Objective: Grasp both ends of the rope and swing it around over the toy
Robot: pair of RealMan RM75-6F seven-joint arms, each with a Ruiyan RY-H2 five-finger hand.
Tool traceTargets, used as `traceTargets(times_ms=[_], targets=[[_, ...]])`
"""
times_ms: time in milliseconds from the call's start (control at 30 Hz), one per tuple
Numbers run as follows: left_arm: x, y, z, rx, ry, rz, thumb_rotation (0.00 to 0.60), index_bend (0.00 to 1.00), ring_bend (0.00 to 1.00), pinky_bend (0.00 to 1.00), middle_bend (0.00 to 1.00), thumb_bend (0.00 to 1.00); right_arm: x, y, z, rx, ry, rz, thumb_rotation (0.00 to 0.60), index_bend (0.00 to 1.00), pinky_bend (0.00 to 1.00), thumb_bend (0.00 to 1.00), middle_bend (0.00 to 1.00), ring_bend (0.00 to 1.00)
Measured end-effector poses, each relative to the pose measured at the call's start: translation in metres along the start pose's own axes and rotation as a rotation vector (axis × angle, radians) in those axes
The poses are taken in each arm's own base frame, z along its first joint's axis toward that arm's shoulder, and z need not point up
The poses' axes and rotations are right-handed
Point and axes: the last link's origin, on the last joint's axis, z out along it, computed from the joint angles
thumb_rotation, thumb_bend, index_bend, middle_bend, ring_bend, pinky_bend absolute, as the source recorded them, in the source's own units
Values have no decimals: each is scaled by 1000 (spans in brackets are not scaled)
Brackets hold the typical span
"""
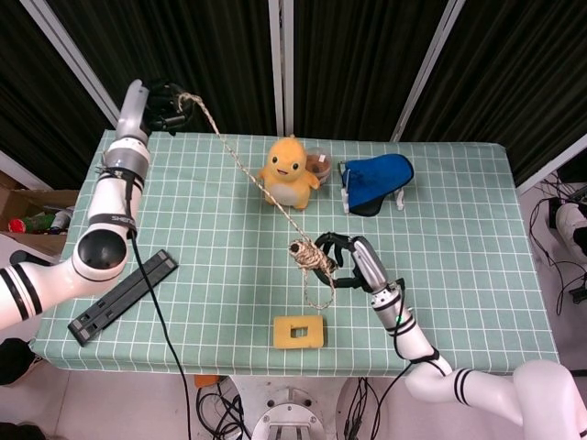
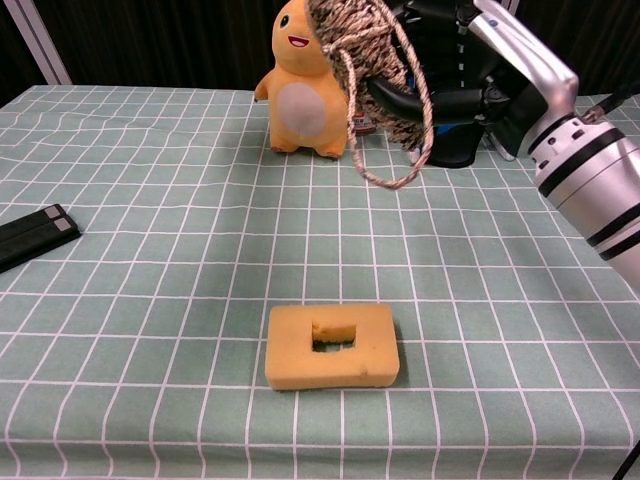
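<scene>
Jute-coloured rope (image 1: 252,174) runs taut past the orange toy (image 1: 289,171): your left hand (image 1: 163,103) clamps one end high, right hand (image 1: 341,261) clutches the coiled end, ready to swing.

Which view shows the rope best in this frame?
The head view: the rope runs its whole length, from the left robot hand past the toy to the right robot hand. The chest view shows only the coiled end and a hanging loop at the right robot hand.

yellow sponge block (image 2: 332,346) front centre | black bar (image 1: 124,296) left | blue cloth (image 1: 376,178)
</scene>
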Motion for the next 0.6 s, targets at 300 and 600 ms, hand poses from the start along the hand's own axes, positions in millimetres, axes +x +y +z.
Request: traceTargets(times_ms=[300,600], targets=[[14,-53,19,103,37,40,600,760,678,698,756,559,27,-10,-9,13,85,66,600,788,823,694,629,607],[32,-86,23,147,63,39,600,761,678,698,756,559,52,-15,-18,19,163,78,600,788,823,695,629,607]])
